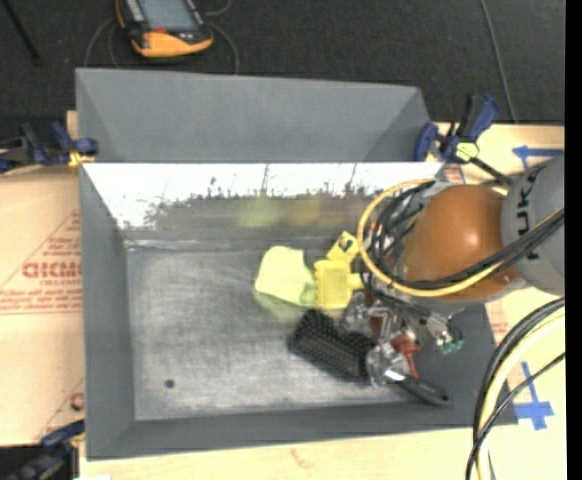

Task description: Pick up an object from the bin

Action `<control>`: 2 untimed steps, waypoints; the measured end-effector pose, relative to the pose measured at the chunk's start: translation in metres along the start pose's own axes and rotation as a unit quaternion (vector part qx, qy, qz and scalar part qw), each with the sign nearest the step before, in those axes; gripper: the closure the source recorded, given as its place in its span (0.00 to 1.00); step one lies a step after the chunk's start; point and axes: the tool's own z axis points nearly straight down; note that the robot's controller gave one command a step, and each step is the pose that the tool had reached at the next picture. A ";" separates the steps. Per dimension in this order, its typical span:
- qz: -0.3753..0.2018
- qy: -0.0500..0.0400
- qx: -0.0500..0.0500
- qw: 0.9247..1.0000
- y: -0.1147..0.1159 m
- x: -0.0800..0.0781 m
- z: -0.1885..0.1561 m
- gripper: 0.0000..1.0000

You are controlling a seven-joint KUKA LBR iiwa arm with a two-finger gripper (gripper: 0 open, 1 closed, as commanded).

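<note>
Gripper [389, 356] sits low in the lower right of the frame, down inside the bin [241, 118] and close against the right end of a black ridged block [323, 344]. Whether it is spread or pressed together I cannot tell, since the wrist's own clutter covers it. That black block, lying just below a yellow block [333, 284] and a pale yellow-green lump [279, 276], looks the likeliest pick. A good grasp would straddle its narrow width squarely, keep clear of the yellow pieces, and close firmly before any lift.

High, slightly oblique view down onto bin [201, 358]
</note>
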 end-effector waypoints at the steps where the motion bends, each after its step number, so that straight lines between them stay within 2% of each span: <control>1: 0.000 0.000 0.000 1.000 0.000 0.000 0.000 1.00; 2: 0.011 0.007 0.004 1.000 -0.010 -0.005 -0.040 1.00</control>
